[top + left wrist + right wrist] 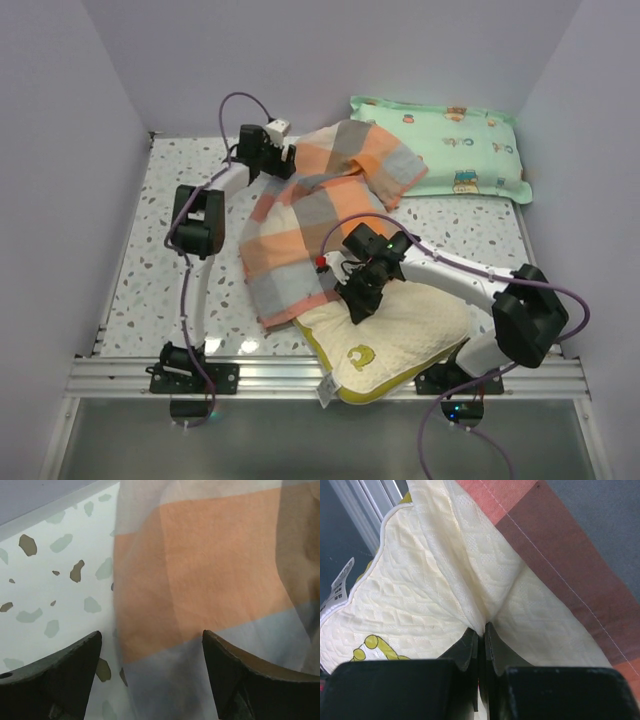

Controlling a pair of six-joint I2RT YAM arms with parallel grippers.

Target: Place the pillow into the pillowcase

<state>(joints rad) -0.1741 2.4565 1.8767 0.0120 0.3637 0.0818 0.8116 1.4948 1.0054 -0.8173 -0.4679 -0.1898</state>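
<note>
The cream-yellow quilted pillow [390, 335] lies at the table's near edge, its far-left end tucked at the plaid pillowcase's [310, 225] near end. My right gripper [357, 312] is shut on a pinched fold of the pillow [445, 580]; the fold rises between the jaws in the right wrist view, gripper [481, 628]. The plaid hem [560, 555] lies just beyond. My left gripper [288, 160] is open at the pillowcase's far end, its jaws standing wide apart over the orange and grey cloth [210, 570], gripper [151, 640].
A mint-green cartoon-print pillow [450, 145] lies at the back right, partly under the pillowcase's far corner. The aluminium rail [300, 375] runs along the near edge. Walls close in on the left, back and right. Speckled tabletop [150, 260] shows at the left.
</note>
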